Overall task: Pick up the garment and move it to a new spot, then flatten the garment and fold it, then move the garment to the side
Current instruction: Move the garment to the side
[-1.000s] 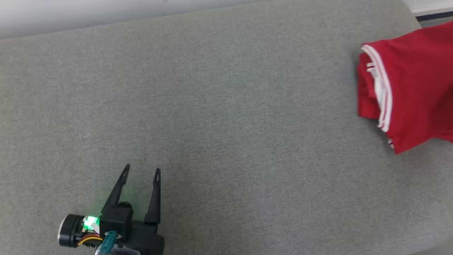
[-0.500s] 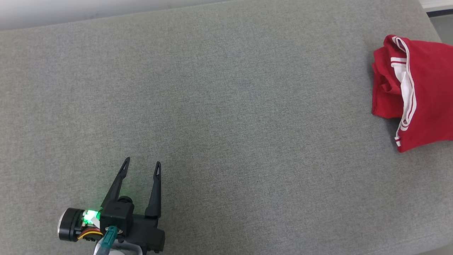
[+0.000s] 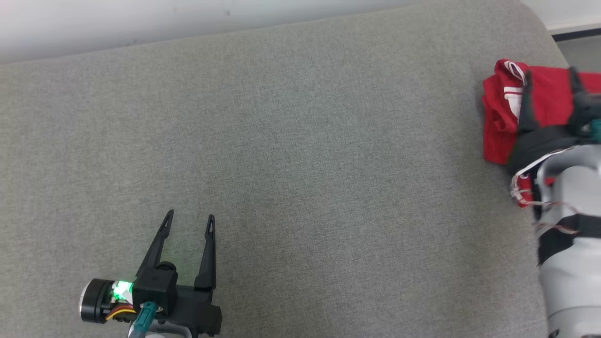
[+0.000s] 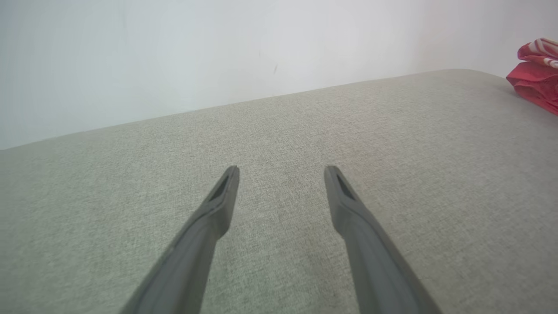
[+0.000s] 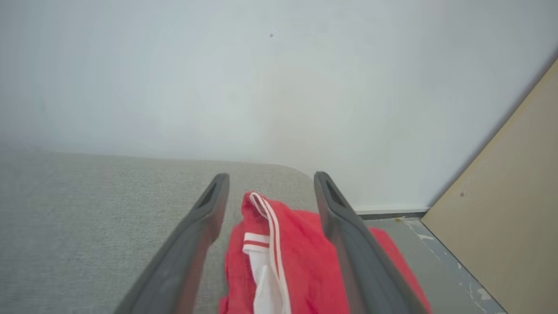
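Grey woven fabric covers the bench [image 3: 305, 164] across most of the head view. Nearest, at lower left of that frame, the left claw [image 3: 190, 215] sits low over bare fabric w/ a green light [image 3: 121, 289] lit on its wrist. Both dark fingers point up-frame, spread apart. Left wrist view agrees: the claw [image 4: 282, 168] is open over the bench [image 4: 283, 122], w/ just grey weave in the gap.

At lower right of head view a pale forearm [image 3: 568, 263] w/ thin wires runs up-frame to the right claw [image 3: 549, 72], near the right edge, upper part. Its fingers are spread wide too & lie over the garment [image 3: 500, 108], a red piece w/ white stripes, bunched at the bench's upper-right corner. In right wrist view the right claw [image 5: 271, 175] is open, left finger just left of the garment [image 5: 301, 261], right finger over it. A raised fold w/ white trim stands in the gap, not pinched. Whether the tips touch the cloth, can't tell.

In left wrist view the garment [image 4: 536, 74] shows as a small red heap at the right edge, upper part, well apart from the left claw.

Beyond the bench: white wall [image 5: 261, 87], grey floor [image 5: 409, 235] & a tan board [image 5: 514, 218] at right of frame.
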